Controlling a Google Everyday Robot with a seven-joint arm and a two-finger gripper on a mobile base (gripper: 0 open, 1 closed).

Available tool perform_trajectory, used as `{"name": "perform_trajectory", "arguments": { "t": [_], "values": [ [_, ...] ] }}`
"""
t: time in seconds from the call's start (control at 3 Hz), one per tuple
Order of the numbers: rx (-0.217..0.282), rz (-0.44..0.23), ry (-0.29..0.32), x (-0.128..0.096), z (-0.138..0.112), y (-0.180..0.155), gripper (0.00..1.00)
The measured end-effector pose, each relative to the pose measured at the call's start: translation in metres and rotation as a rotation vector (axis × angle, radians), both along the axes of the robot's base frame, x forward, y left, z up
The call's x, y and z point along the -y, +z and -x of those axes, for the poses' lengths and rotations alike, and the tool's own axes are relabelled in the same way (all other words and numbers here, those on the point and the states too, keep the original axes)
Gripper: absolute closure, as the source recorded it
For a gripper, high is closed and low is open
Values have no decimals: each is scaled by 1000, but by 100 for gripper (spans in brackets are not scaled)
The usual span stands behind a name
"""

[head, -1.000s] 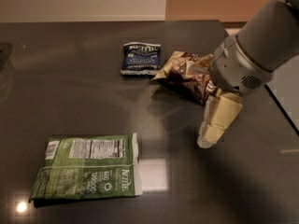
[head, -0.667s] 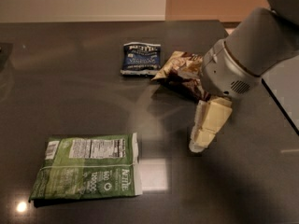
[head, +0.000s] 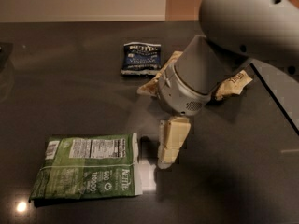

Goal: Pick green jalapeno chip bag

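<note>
1. So, we've got a dark table [head: 70, 92] with three snack bags on it and the robot's arm [head: 205, 73] coming in from the upper right.
2. The green jalapeno chip bag [head: 86, 171] lies flat at the lower left, nearest the camera, long side running left to right. The white nutrition label is along its top edge, the white seam edge is at its right end, and the white "Kettle" lettering sits just inside that seam, turned sideways.
3. The gripper [head: 170, 157] points down at the table just to the right of the bag's seam edge, beside the bag and not over it. We see it as one cream-coloured block, and honestly we can't tell whether it's spread or pressed together. It isn't pinching anything.
4. We also can't say whether its tip is touching the table or hanging just above.
5. Further back there's a smaller dark blue bag [head: 141, 58], lying flat and well apart from the green one.
6. Just right of that is a brown-and-cream bag [head: 233, 84], mostly hidden behind the big grey wrist, with its ends poking out on both sides.
7. There's a pale reflection on the table between the green bag and the gripper.
</note>
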State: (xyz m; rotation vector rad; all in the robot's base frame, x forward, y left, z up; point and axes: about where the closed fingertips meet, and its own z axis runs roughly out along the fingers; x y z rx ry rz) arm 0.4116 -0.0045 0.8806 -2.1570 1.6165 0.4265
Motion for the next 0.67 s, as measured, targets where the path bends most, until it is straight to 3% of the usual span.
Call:
{"name": "perform_trajectory", "arguments": {
  "t": [0.67],
  "values": [
    [2,36,206,-55,19,-30,0]
  ]
}}
